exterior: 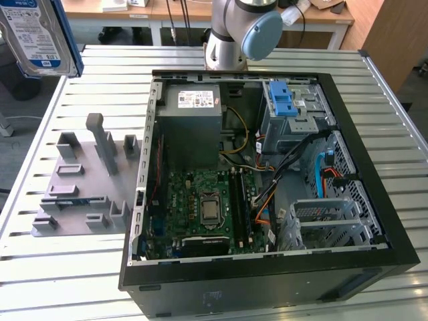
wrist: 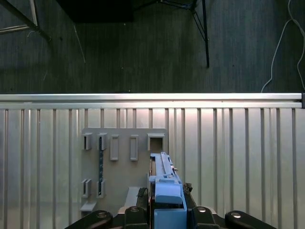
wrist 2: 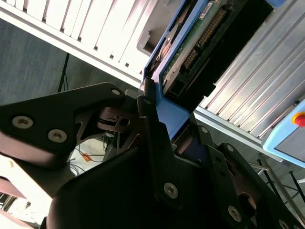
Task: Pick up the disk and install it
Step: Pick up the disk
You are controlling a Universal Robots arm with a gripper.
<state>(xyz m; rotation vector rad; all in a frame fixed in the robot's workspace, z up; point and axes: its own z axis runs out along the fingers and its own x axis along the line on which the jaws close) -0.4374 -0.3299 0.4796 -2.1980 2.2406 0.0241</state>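
The fingers [wrist 2: 151, 129] are gripping the blue-framed end of the disk [wrist 2: 205, 43], which is projecting beyond their tips and hanging clear above the grey fixture plate [wrist: 124, 143] lying on the desk [wrist: 238, 152], well apart from the open computer case [exterior: 267, 167].

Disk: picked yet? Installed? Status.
Done: pick; the gripper is shut on the disk by its blue carrier. In hand: the disk hangs in the air, off the grey fixture plate, at the exterior view's left of the computer case. Left: install; the disk is not in the case.
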